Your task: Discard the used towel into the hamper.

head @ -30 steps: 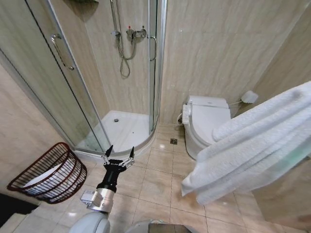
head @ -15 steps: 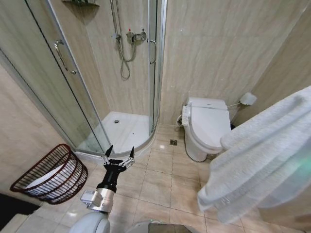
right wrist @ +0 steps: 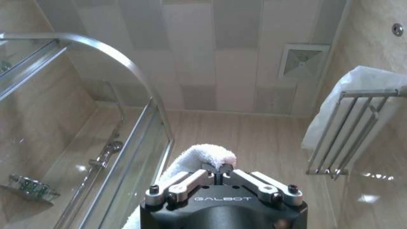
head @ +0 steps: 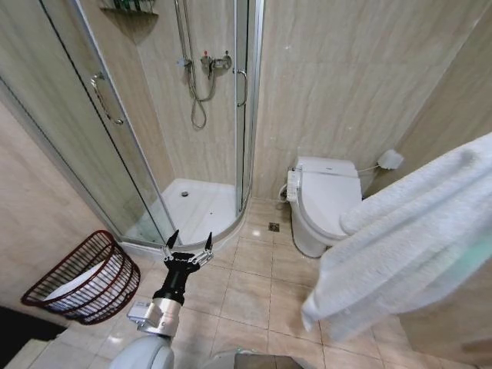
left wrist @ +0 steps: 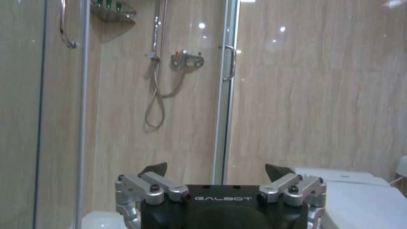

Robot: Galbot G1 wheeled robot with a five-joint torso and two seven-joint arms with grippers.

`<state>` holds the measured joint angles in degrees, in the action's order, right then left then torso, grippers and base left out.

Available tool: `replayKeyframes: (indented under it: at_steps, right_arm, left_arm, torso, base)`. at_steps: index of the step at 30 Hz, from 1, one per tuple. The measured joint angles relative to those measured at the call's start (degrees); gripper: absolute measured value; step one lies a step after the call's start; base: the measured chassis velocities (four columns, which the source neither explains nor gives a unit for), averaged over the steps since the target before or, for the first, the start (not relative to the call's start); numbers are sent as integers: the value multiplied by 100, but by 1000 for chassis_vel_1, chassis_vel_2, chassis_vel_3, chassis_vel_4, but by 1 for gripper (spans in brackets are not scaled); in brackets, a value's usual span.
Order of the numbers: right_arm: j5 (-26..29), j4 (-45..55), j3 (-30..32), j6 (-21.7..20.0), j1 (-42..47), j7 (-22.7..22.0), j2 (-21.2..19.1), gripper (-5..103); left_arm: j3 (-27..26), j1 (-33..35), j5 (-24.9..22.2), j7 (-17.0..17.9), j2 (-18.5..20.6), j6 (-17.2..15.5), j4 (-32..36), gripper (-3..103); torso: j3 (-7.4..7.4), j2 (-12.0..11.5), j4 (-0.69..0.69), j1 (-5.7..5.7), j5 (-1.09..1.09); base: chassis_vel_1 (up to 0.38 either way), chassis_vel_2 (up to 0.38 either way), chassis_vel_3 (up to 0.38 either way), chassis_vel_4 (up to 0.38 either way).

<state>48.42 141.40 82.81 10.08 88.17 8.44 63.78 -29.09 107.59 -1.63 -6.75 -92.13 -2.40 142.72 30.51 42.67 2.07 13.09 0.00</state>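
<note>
**Readable text: one brand name, on both grippers**

The word "GALBOT" stands in pale capital letters on the dark body of the left gripper [left wrist: 216, 172], just below its spread fingers, in the left wrist view. The same word "GALBOT" stands on the dark body of the right gripper [right wrist: 218, 170] in the right wrist view. No other lettering, number or sign can be read.

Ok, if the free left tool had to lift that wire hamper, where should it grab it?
Probably the hamper's top rim, on the side nearest the open left tool, coming down from above: the rim is a thin exposed hoop, while the body is wide and tapering.
</note>
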Motion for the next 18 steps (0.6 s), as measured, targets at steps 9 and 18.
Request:
replayKeyframes:
  at_steps: [9, 18]
  right_arm:
    - [-57, -2, -59, 2, -4, 5, 62, 2]
    - [-248, 3, -246, 0, -64, -10, 46, 2]
  left_arm:
    - [0, 0, 0, 0, 0, 0, 0, 100]
    - [0, 0, 0, 0, 0, 0, 0, 100]
  torso:
    - [130, 232, 0, 102, 0]
    - [263, 461, 0, 198, 0]
  base:
    - [0, 0, 0, 0]
    - [0, 0, 0, 0]
